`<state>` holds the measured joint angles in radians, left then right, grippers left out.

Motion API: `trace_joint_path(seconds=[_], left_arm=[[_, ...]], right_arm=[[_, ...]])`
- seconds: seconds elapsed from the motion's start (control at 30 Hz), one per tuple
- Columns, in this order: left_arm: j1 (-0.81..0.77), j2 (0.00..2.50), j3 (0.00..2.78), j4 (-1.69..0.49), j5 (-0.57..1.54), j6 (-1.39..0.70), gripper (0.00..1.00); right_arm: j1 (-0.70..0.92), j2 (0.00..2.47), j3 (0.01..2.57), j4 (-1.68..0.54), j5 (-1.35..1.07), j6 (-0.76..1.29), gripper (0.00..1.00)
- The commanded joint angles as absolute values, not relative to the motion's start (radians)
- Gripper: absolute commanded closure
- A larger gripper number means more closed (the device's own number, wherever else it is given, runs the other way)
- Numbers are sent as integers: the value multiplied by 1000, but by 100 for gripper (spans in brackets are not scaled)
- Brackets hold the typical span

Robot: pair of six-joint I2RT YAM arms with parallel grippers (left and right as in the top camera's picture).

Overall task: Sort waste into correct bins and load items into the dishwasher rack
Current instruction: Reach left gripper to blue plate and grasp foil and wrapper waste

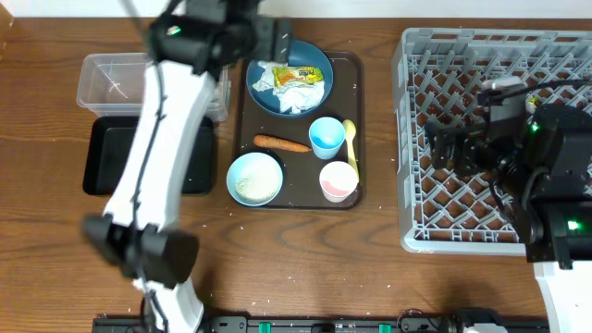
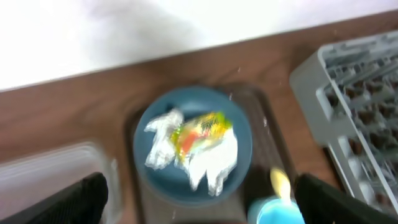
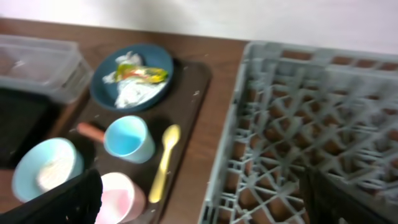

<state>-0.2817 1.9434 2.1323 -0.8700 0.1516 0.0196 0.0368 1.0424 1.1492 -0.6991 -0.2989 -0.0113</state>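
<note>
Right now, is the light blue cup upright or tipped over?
Upright: the light blue cup stands on the brown tray, open mouth facing up.

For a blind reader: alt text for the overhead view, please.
A brown serving tray holds a blue plate of napkins and a wrapper, a carrot, a blue cup, a pink cup, a bowl and a yellow spoon. A grey rack stands picture-right; a clear tub and black tray picture-left.
</note>
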Motion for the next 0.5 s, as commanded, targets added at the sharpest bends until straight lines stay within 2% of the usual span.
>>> trace_joint_path(seconds=[0.0, 0.47], left_arm=[[-299, 2030, 2157, -798, 162, 33, 2], [-300, 2339, 2157, -715, 111, -58, 2]], right_arm=[[43, 1046, 1172, -701, -394, -15, 1], [43, 1046, 1171, -767, -393, -16, 1]])
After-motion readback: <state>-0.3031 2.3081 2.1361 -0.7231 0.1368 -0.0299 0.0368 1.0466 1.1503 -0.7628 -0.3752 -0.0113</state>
